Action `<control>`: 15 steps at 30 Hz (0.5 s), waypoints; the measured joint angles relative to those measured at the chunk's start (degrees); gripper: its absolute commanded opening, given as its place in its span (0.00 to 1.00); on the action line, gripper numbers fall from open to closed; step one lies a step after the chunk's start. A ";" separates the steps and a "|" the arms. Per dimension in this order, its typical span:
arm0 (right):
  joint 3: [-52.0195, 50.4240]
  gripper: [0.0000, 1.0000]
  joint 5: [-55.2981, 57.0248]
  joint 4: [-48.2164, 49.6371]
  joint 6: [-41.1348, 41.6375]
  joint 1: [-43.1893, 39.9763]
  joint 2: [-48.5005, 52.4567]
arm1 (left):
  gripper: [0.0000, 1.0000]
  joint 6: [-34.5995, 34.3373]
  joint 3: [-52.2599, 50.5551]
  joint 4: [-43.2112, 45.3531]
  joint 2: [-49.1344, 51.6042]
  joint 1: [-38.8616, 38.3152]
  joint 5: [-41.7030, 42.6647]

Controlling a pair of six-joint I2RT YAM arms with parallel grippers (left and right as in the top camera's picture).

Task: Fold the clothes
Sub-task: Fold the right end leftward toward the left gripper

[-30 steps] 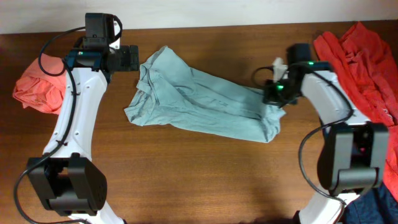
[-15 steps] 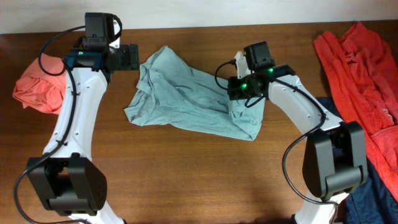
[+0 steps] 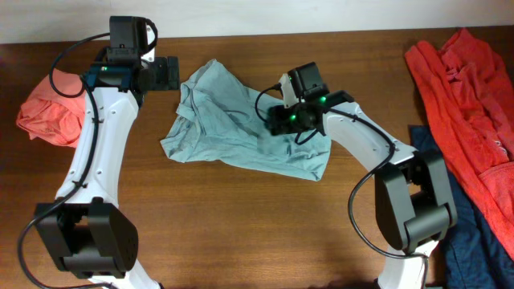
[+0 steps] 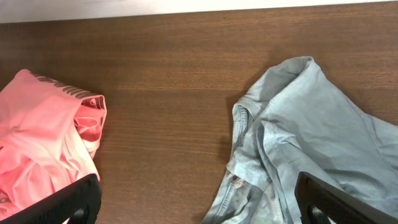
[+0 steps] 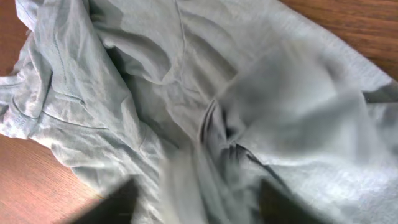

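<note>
While the overhead view takes in the whole table, each wrist view gives only a patch of it. Overhead: pale blue-green trousers lie crumpled near table centre, lower right end doubled back on itself. Salmon-pink garment is bunched at the far left edge, orange-red garment is spread along the right edge, and navy garment is at the lower right corner, partly under the right arm's base. The last two show in no wrist view. Left gripper sits just off the trousers' upper left corner, not touching cloth. From above, how its jaws stand is hard to read. The left wrist view settles it: fingertips are dark in the two bottom corners, wide apart, nothing between them but wood and the trousers' waist edge, so left gripper is open and empty. That view also shows the pink one and the trousers well apart, bare wood between. Right gripper is over the middle of the trousers, with the arm covering the cloth under it from above. The right wrist view fills with the trousers, wrinkled, a puckered ridge at centre. Its fingers are blurred dark shapes low in frame, standing apart, so right gripper is spread open just above the cloth, pinching nothing.
</note>
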 measured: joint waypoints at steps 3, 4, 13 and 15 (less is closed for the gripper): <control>1.36 0.93 -0.87 -1.01 0.02 0.26 0.09 | 0.99 0.00 0.00 0.04 0.00 0.00 0.00; 2.75 0.93 -1.07 -2.25 0.02 0.35 0.15 | 0.99 0.00 0.00 0.04 0.00 0.00 0.00; 12.76 0.87 8.00 -14.86 1.40 0.28 0.22 | 0.99 0.00 0.00 0.02 0.00 0.00 0.00; 12.76 0.83 10.14 -15.17 3.10 0.28 0.72 | 0.99 0.00 0.00 0.04 0.00 0.00 0.00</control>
